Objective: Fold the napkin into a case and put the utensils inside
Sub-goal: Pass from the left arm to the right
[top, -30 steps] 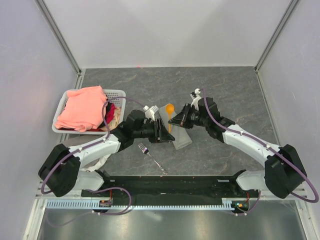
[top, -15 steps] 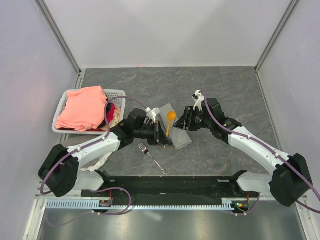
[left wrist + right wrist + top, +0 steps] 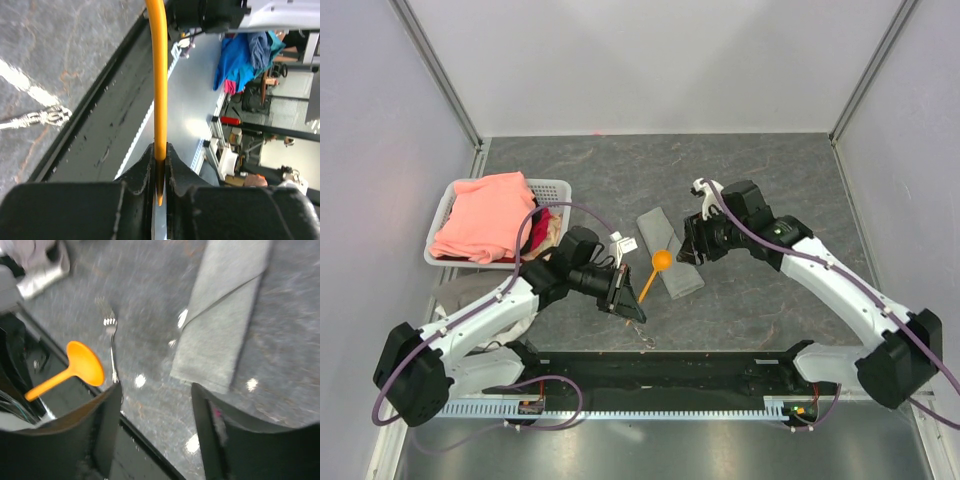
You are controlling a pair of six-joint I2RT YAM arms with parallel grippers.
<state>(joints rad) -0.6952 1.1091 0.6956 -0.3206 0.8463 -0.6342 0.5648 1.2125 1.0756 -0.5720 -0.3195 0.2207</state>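
Observation:
The napkin lies folded as a narrow grey case (image 3: 670, 255) (image 3: 225, 320) mid-table. My left gripper (image 3: 630, 303) (image 3: 160, 152) is shut on the thin handle of the orange spoon (image 3: 661, 261) (image 3: 160, 75). It holds the spoon above the table just near-left of the case, bowl toward it. My right gripper (image 3: 688, 246) (image 3: 155, 395) hangs open over the case's right side, nothing between its fingers. Its view shows the spoon's bowl (image 3: 85, 362). The metal fork (image 3: 111, 347) (image 3: 45, 117) lies on the table under the left gripper, mostly hidden from above.
A white basket (image 3: 555, 187) at the left holds a salmon-pink cloth (image 3: 485, 215) and other cloths. A whitish-grey rag (image 3: 460, 293) lies beneath the left arm. The table's near edge and the black base rail (image 3: 720, 370) run just on the near side of the left gripper.
The spoon passed from my right gripper to my left. The left shut on the handle and drew back near-left; the right opened and pulled away to the right.

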